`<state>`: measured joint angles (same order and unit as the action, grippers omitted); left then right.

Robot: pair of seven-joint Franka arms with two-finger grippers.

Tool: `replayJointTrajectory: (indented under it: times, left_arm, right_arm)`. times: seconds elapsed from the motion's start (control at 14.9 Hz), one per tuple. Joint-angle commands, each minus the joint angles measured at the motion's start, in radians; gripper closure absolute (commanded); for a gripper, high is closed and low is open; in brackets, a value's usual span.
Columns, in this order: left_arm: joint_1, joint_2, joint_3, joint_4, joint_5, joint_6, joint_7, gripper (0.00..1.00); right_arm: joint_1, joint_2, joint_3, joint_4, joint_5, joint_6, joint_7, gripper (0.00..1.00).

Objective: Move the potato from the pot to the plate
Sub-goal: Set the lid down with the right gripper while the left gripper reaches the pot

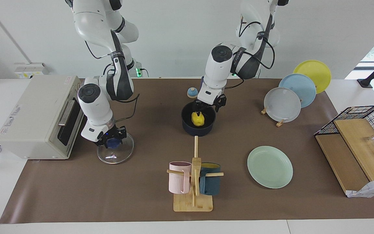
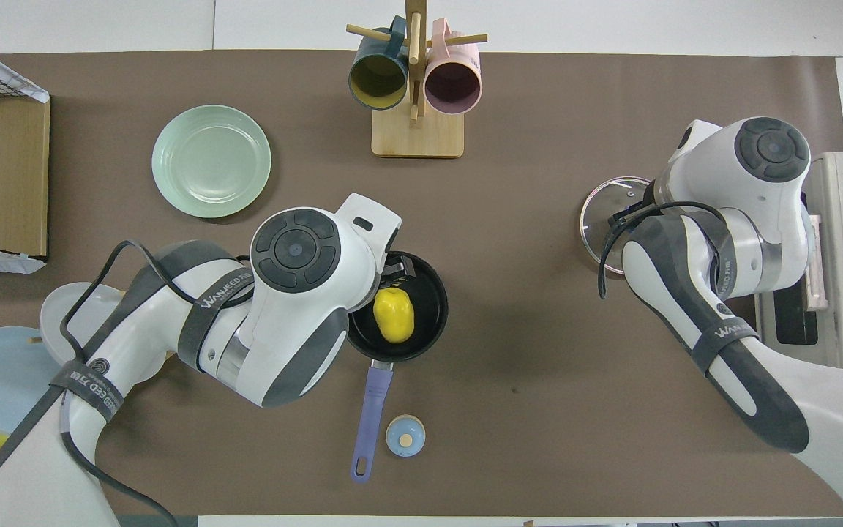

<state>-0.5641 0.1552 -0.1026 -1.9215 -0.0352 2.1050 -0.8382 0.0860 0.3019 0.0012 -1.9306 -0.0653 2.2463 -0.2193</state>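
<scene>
Potato (image 1: 197,119) sits in pot (image 1: 198,130); left tool (image 1: 205,108) spread wide above, right tool (image 1: 111,138) clamps glass lid (image 1: 115,155).

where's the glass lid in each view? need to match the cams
Facing view: the glass lid lies at mid-height near that picture's left, beside the toaster oven, with the right gripper shut on its blue knob.
Overhead view: the lid shows at that picture's right, mostly covered by the right arm.
Shared landmark: the mug rack, bottom centre facing, top centre overhead.
</scene>
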Motion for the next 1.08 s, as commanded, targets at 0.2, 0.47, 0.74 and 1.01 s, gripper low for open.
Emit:
replayJointTrajectory:
  times: [0.2,0.47,0.74,1.01]
  left_arm:
    - [-0.048,0.024,0.015,-0.068,-0.008,0.096,-0.079,0.0]
    - [-0.063,0.033,0.015,-0.096,-0.008,0.118,-0.105,0.0]
    - [-0.085,0.052,0.017,-0.122,-0.006,0.159,-0.137,0.0]
    - [-0.102,0.07,0.018,-0.122,-0.002,0.165,-0.151,0.0]
  right_arm:
    - [-0.02,-0.02,0.014,-0.018,0.005,0.006,-0.008,0.0]
    - [-0.022,-0.07,0.014,0.024,0.009,-0.091,-0.008,0.0]
    - [-0.009,-0.128,0.016,0.174,0.025,-0.336,0.017,0.0]
    - [-0.008,-0.15,0.017,0.35,0.028,-0.581,0.053,0.0]
